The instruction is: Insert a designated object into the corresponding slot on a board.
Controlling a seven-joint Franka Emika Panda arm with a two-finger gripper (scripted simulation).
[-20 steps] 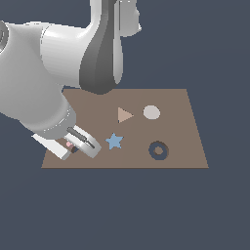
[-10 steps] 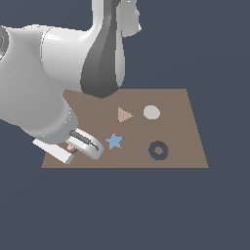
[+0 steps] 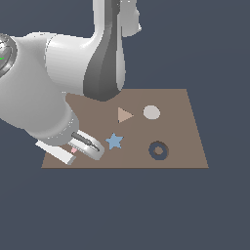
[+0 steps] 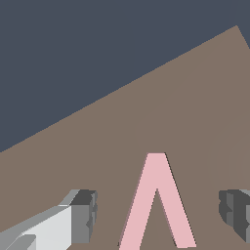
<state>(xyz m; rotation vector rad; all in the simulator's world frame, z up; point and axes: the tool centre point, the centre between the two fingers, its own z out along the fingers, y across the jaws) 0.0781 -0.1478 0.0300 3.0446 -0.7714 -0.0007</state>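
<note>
The designated object, a flat pale-pink chevron, lies on the brown board between my fingers without touching either. My gripper is open, with one finger on each side of it. In the exterior view the gripper is low over the board's near corner on that view's left. Only a sliver of the pink piece shows between the fingers there. The slot is hidden in both views.
A blue star lies just beside the gripper toward the exterior view's right. A tan triangle, a pale disc and a dark blue ring sit farther that way. The arm's bulk covers the board's far left part.
The gripper has shifted slightly toward the exterior view's right and lower over the board's corner. The shapes on the board have not moved.
</note>
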